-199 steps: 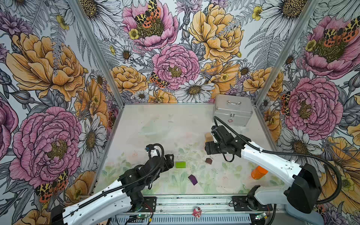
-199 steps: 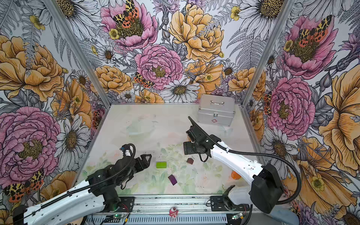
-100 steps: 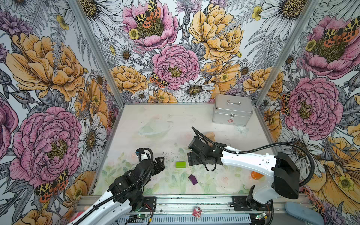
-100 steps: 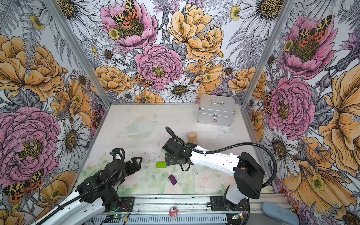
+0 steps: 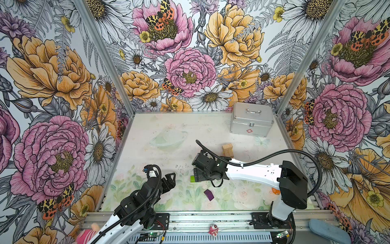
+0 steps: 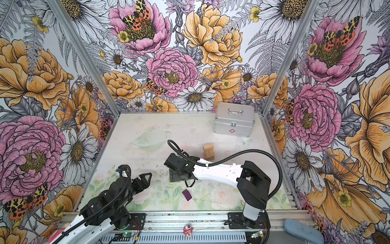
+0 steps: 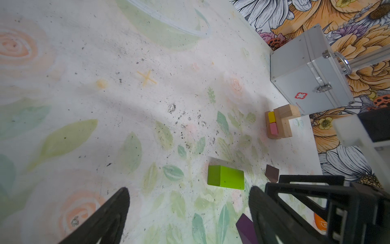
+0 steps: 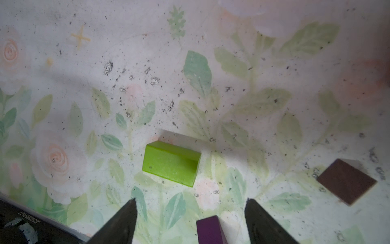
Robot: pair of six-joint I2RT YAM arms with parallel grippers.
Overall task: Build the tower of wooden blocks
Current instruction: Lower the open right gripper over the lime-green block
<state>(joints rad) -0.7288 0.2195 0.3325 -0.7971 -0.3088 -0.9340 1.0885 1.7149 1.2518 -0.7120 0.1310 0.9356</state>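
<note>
One lime-green brick (image 8: 172, 163), one purple brick (image 5: 208, 194), one dark-brown brick (image 8: 347, 181) — one tower (image 5: 227, 150)

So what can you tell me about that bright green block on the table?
The lime-green block is a small rectangular brick, painted wood by its look, with a matte finish and a few dark specks. It lies flat on the table, alone, touching no other block. The right gripper hangs open above it, without contact; in both top views it hides most of the block.

1. Illumination: bright, diffuse, overhead.
2. Shadows: soft and faint on the desk (image 8: 211, 63) beside the green block (image 8: 171, 163).
3. Top views: sharp.
4. Wrist views: near foreground blurred, wide-angle stretch at borders.
</note>
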